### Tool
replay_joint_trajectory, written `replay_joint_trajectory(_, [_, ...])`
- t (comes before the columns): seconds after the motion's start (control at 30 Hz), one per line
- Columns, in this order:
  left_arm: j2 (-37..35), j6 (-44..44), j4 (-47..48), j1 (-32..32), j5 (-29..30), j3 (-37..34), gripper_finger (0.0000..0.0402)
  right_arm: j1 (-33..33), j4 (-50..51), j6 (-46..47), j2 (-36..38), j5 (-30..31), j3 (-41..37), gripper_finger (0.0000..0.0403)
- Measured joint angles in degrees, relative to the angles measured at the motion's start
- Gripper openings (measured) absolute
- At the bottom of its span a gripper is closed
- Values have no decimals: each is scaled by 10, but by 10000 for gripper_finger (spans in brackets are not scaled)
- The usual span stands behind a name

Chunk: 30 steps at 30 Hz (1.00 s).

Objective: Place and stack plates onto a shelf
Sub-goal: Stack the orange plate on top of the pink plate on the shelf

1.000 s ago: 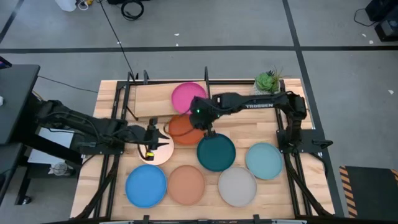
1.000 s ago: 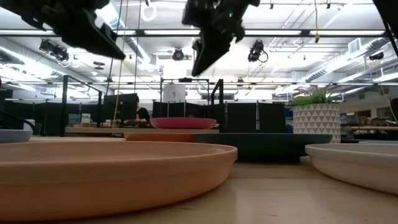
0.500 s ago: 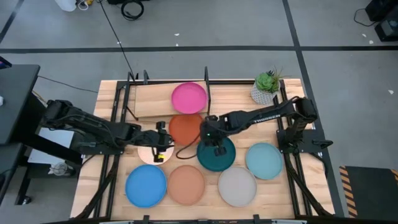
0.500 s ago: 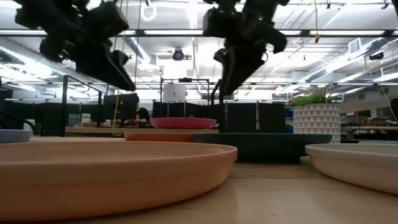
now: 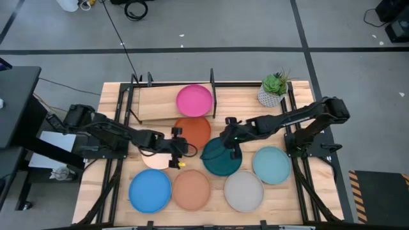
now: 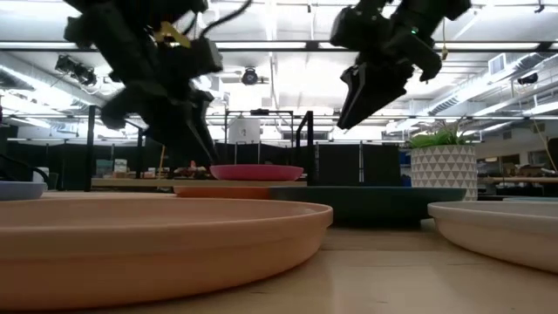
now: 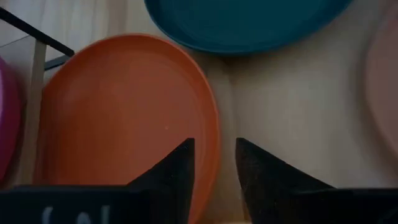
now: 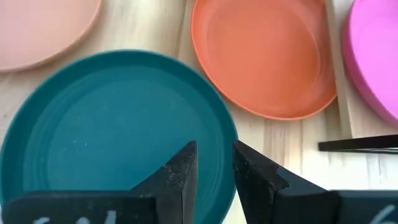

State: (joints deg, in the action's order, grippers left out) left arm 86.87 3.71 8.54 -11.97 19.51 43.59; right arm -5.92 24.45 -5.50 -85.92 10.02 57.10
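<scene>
Left arm partly hides the cream plate [image 5: 155,158]. Both tools hold nothing, fingers slightly apart: left tool [image 7: 214,163] at the orange plate [image 7: 124,118], right tool [image 8: 213,163] over the dark teal plate [image 8: 118,137], mid-counter.

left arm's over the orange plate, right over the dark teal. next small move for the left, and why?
Probably lower the left end effector so its fingers straddle the orange plate rim. In the left wrist view the narrowly open fingers line up with that rim, and in the low view the end effector hangs above plate height. The plate lies on the table beside the shelf, where only the magenta plate sits.
</scene>
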Motion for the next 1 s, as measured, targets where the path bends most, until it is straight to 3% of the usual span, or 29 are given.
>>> replay_joint_trajectory(0.17, [50,7,4,14,0,26,167,0,-45,1,28,0,-42,105])
replay_joint_trajectory(0.37, [90,21,4,32,-16,30,172,0,-71,1,30,-1,-59,105])
replay_joint_trajectory(0.53, [101,34,8,35,-17,30,134,0,-78,1,27,-1,-59,105])
replay_joint_trajectory(0.77, [100,19,50,24,-55,57,23,0,-88,-1,27,-1,-59,105])
replay_joint_trajectory(1.0, [100,-20,145,20,-81,128,25,0,-88,-1,29,-4,-59,105])
